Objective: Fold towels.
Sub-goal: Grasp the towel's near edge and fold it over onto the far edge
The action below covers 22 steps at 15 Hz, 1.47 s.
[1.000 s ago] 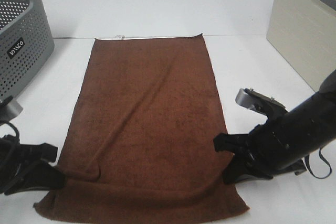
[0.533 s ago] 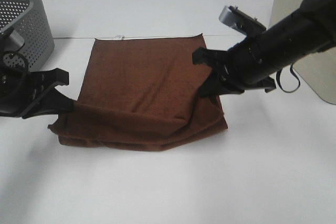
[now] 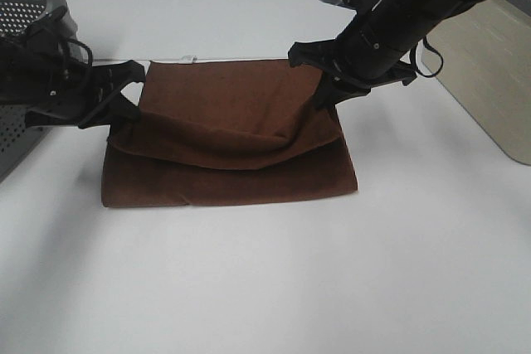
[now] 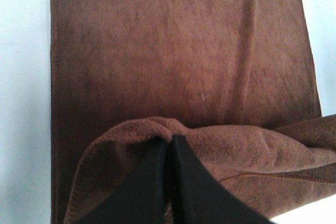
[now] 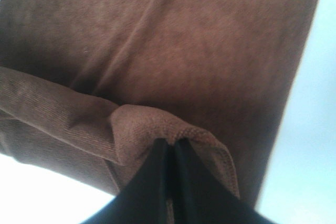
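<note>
The dark reddish-brown towel lies on the white table, doubled over on itself, its near half raised and sagging in the middle over the far half. My left gripper is shut on the towel's left corner, held above the cloth. On the other side my right gripper is shut on the right corner, also lifted. A small white tag shows at the far short edge. Both wrist views look down on flat towel beneath the pinched corners.
A grey perforated basket stands at the far left, right behind my left arm. A beige panel runs along the right side. White tabletop stretches in front of the towel.
Both grippers have carried the towel's near corners up and toward the far edge. The flat towel is now doubled over, and the fold line has moved farther back.
</note>
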Motion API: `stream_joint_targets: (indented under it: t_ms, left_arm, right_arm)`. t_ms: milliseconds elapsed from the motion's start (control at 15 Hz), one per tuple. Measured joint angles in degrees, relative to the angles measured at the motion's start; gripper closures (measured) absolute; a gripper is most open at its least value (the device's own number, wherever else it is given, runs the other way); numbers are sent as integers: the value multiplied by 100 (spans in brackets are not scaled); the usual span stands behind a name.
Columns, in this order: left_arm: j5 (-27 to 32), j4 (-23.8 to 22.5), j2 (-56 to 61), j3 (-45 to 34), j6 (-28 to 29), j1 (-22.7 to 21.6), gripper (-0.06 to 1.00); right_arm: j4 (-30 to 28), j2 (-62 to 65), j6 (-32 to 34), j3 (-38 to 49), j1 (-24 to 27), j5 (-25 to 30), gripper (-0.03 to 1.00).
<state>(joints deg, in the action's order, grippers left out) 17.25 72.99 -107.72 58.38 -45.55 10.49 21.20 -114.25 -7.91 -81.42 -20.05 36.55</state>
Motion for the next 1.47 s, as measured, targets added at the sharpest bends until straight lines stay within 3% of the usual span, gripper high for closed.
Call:
stream_joint_targets:
  t_ms: [267,333,933,1200,1333,1400,1467]
  left_arm:
    - [-235,-6,-498,842,189,-126,94]
    - [-235,-6,-498,842,189,-126,94]
    - [-882,-23,-2206,3489,189,-132,94]
    - [-1100,-155,-3186,4641,189,-132,94]
    - [-1106,-178,-3501,4985,189,-132,90]
    - [-1106,-218,-3552,5036,189,-132,83]
    - [-1106,-321,-3552,5059,189,-132,72]
  right_arm:
    - [-602,-464,332,-905,269,235,97]
    - [-602,-464,332,-905,269,235,97]
    - [-756,-2406,275,-3925,653,435,97]
    - [-768,-3168,29,-4658,682,92,97]
    - [-779,-3340,6,-4687,682,-223,97]
    - [-779,-3352,6,-4687,682,-321,96]
    - [-768,-3358,6,-4693,682,-401,87]
